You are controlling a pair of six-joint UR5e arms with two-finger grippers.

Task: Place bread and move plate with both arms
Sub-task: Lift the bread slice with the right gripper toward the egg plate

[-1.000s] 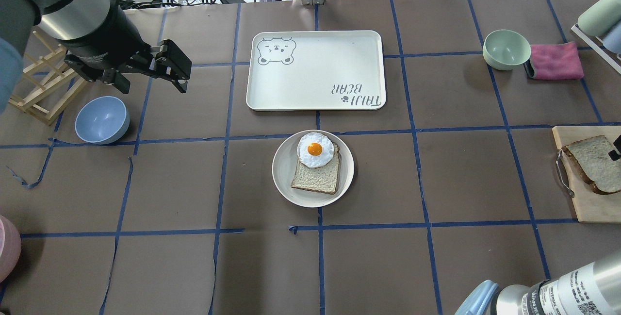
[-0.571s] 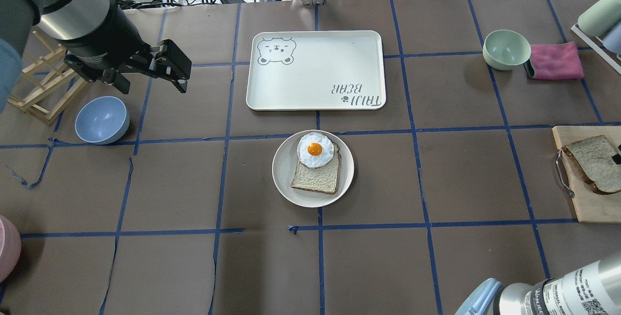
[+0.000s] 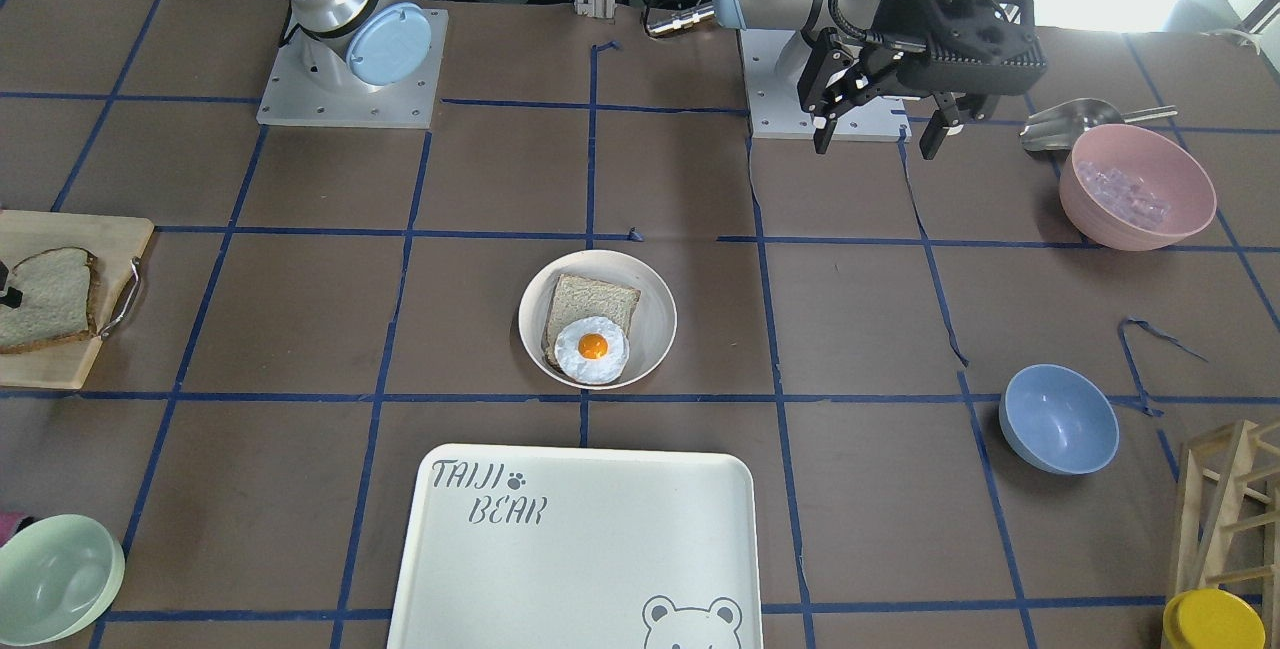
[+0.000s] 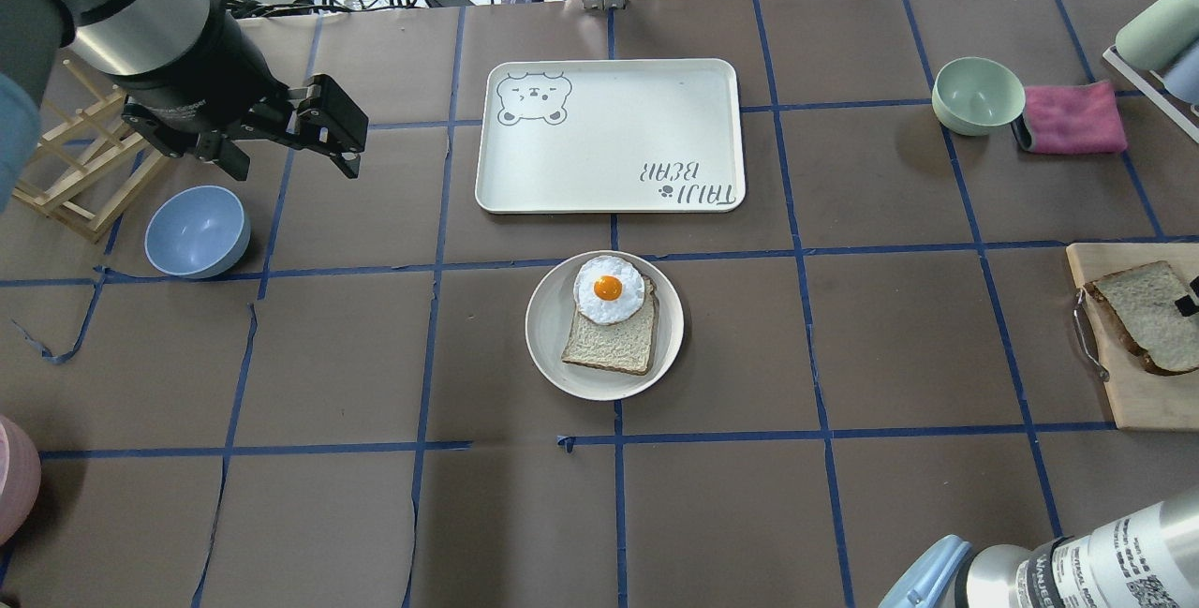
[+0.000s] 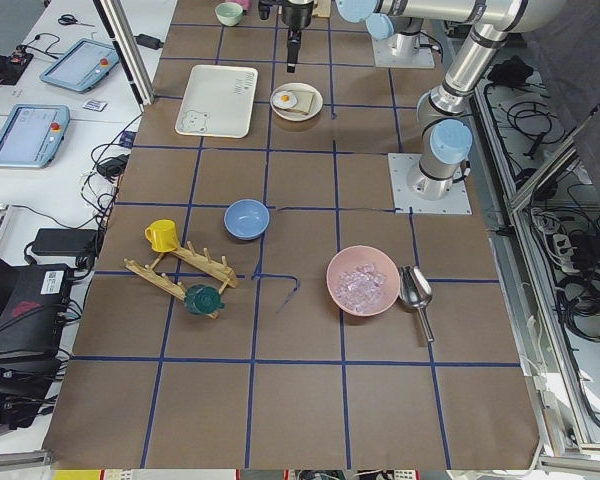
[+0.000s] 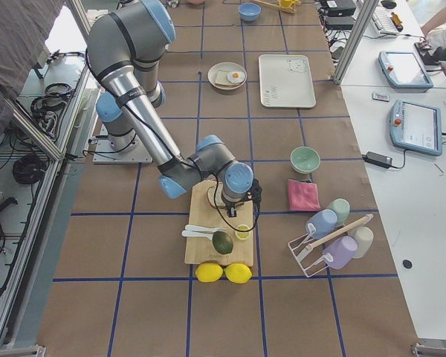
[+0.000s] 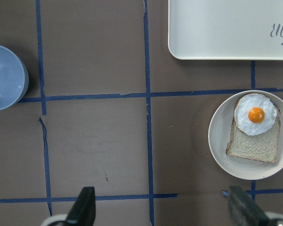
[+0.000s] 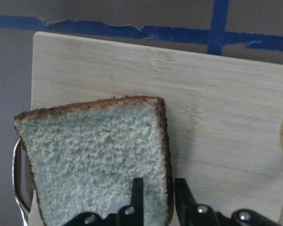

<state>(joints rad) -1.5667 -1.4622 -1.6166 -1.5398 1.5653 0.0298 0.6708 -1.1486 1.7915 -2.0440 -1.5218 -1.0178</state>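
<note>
The one legend that reads clearly is "TAIJI BEAR", grey stencil lettering (image 3: 488,495) on the cream rectangular tray (image 3: 620,549), which lies on the side of the table away from the robot. "TAIJI" stands above "BEAR", with a small paw print (image 3: 516,479) just after "TAIJI". A line-drawn bear face (image 3: 692,621) fills the tray's opposite corner. Seen from overhead the words stand upside down. The right arm (image 4: 1152,533) carries a white label (image 4: 1110,563) with black print and a square code, too small to read.

the right gripper (image 8: 158,184) has edged slightly farther onto the bread (image 8: 94,155).
</note>
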